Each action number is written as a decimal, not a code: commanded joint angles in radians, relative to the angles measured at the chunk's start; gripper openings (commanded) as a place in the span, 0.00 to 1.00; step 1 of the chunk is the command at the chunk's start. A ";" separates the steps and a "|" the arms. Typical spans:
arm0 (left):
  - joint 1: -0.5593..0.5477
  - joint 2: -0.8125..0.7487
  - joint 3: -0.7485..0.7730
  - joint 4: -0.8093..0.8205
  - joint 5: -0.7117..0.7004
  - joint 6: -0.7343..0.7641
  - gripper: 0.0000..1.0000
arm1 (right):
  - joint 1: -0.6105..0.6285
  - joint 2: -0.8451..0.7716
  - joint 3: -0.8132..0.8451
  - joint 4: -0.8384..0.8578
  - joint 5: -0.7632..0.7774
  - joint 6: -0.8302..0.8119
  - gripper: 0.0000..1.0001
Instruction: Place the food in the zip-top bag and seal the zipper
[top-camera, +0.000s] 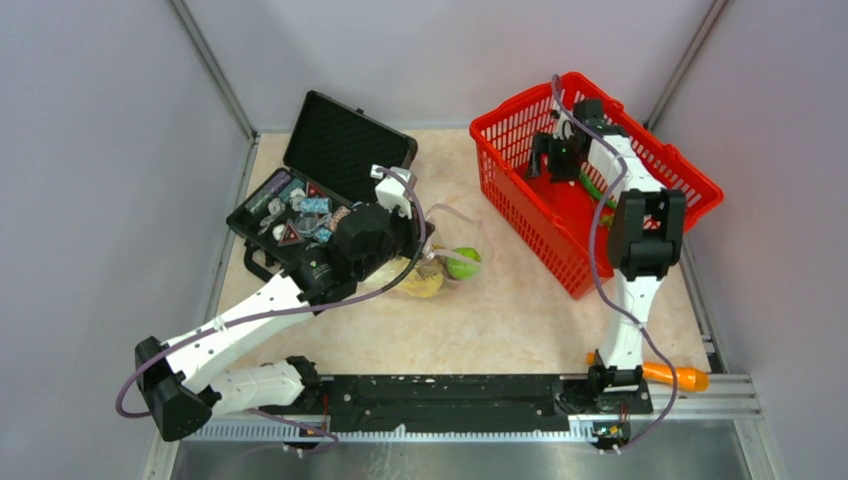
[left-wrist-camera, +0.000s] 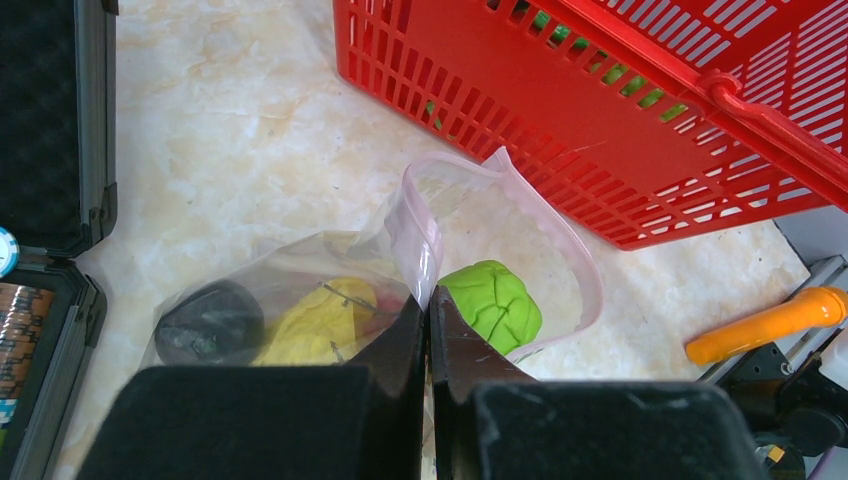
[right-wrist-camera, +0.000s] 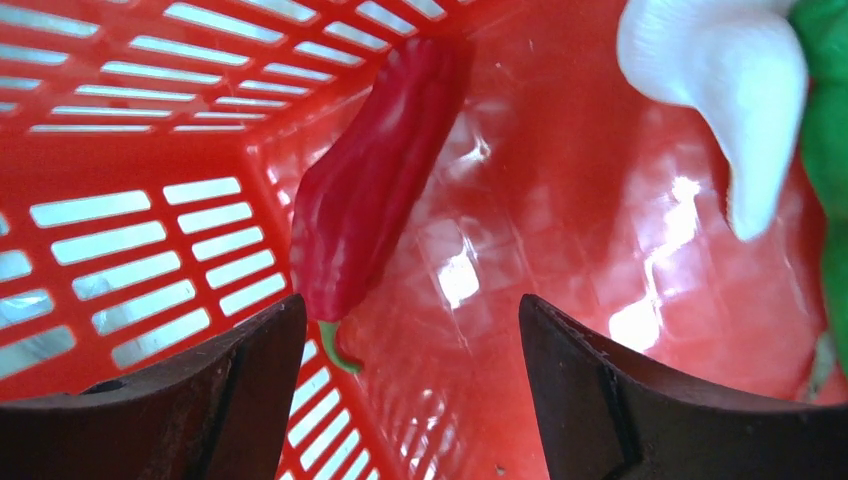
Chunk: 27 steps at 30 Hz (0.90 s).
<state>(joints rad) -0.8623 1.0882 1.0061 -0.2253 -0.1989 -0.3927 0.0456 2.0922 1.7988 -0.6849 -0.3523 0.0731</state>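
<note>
The pale marbled tabletop (top-camera: 500, 320) carries a red basket (top-camera: 540, 215) at about 2 o'clock and an open black case (top-camera: 345, 135) at about 10 o'clock, its tray full of small odds and ends. Near the centre, just right of the case, lies the zip-top bag (left-wrist-camera: 290, 265), clear and crinkled, with its mouth gaping toward the basket. The pink zipper (left-wrist-camera: 560, 240) curves round that opening in a loop. The left arm reaches across from 8 o'clock, and the left claw (left-wrist-camera: 428, 310) has its two fingers pressed together, clamped on the bag's mouth edge where the pink strip runs down between the tips. The right arm stands at 4 o'clock and bends down into the basket. There the right claw (right-wrist-camera: 410, 310) has its fingers wide apart with nothing between them, above the glossy red floor. A red chili pepper (right-wrist-camera: 370, 170) lies along the basket's corner, its stem end just beside the left-hand finger; whether they touch I cannot tell. A white and green vegetable (right-wrist-camera: 720, 80) shows at 1 o'clock in that view. Inside the bag sit a yellow leafy bunch (left-wrist-camera: 315, 325) and a dark round piece (left-wrist-camera: 210, 322), with a green fruit (left-wrist-camera: 492, 303) at the mouth, ringed by the strip. An orange carrot-like piece (top-camera: 675, 376) lies by the right arm's base.
</note>
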 joint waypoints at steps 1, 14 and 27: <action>0.008 -0.028 0.009 0.076 -0.015 0.006 0.00 | 0.047 0.070 0.136 -0.064 -0.044 -0.010 0.77; 0.019 -0.046 -0.012 0.068 -0.028 0.018 0.00 | 0.160 0.144 0.145 -0.095 0.226 0.021 0.74; 0.022 -0.080 -0.041 0.063 -0.024 0.007 0.00 | 0.173 0.132 0.030 0.042 0.219 0.064 0.65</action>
<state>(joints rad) -0.8459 1.0492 0.9775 -0.2249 -0.2073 -0.3897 0.2096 2.2169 1.8584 -0.6888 -0.1429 0.1390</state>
